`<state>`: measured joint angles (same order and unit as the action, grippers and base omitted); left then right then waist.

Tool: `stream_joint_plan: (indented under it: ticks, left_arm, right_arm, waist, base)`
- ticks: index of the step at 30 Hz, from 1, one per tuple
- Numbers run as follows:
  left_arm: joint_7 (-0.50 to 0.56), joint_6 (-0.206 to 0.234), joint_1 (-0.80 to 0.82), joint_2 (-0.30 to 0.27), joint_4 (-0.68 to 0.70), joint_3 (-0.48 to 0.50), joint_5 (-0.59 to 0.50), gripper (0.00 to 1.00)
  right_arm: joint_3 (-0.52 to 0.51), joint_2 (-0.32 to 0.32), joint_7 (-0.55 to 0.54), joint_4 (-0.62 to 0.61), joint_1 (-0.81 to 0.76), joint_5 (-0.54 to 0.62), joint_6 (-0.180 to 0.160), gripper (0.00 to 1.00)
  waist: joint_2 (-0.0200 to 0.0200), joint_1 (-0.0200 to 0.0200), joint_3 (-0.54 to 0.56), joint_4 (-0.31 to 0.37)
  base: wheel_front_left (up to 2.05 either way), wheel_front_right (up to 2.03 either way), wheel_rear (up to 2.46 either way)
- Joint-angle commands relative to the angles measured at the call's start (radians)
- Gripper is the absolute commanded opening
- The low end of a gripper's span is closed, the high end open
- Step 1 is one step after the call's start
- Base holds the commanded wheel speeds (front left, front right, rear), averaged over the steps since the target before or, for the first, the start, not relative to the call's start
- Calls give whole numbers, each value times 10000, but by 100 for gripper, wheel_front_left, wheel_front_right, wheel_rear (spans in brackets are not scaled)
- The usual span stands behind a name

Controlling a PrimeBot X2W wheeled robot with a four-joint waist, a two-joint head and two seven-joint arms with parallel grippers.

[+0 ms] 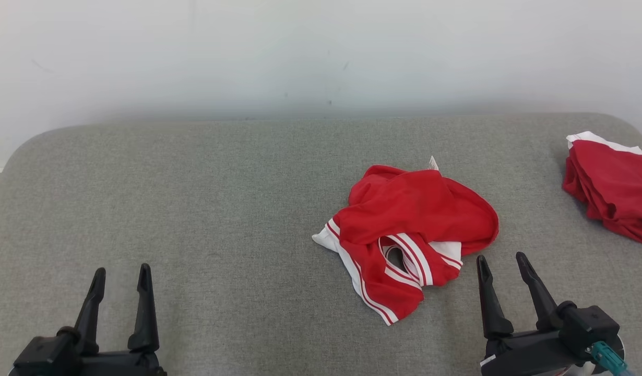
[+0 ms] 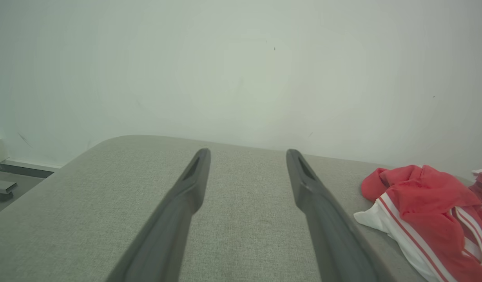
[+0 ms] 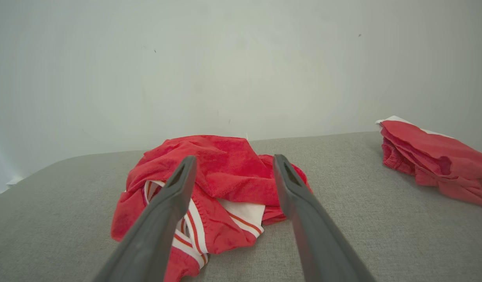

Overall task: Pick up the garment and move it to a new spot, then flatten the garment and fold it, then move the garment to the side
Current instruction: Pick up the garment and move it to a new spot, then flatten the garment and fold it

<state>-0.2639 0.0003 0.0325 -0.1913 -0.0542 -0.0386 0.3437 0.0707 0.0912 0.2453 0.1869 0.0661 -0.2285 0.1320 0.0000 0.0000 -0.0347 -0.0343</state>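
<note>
Found the left gripper [image 1: 121,270] low at the left, with fingers spread wide and nothing between them, and bare grey padded surface [image 1: 206,209] ahead of it. Found the right gripper [image 1: 500,257] low at the right, likewise spread wide and empty, with tips just short of the garment [image 1: 415,219]. Saw that garment, red with white stripes and trim, lying crumpled on the surface right of centre. Noted a second red piece [image 1: 613,183] with a white edge, folded, well apart at the far right. Made out a pale wall [image 1: 300,52] behind.
</note>
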Motion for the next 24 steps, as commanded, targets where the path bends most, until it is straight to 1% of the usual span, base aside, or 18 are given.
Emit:
stream_joint_plan:
  ticks: [1,13,24]
  left_arm:
    - [-2,-41,-183,56,-3,111,-172,100]
    - [-2,-433,-246,409,-188,486,-568,100]
    - [-2,-643,-143,640,-359,673,-870,100]
  right_arm:
    - [-3,47,-40,-24,-102,18,-28,100]
    - [79,3,-36,25,-136,20,-29,100]
    - [69,3,-25,80,-145,20,-29,100]
  waist:
    - [0,0,-15,5]
    - [0,0,-152,-10]
    - [0,0,-179,-35]
  base:
    - [0,0,0]
    - [0,0,0]
    - [0,0,0]
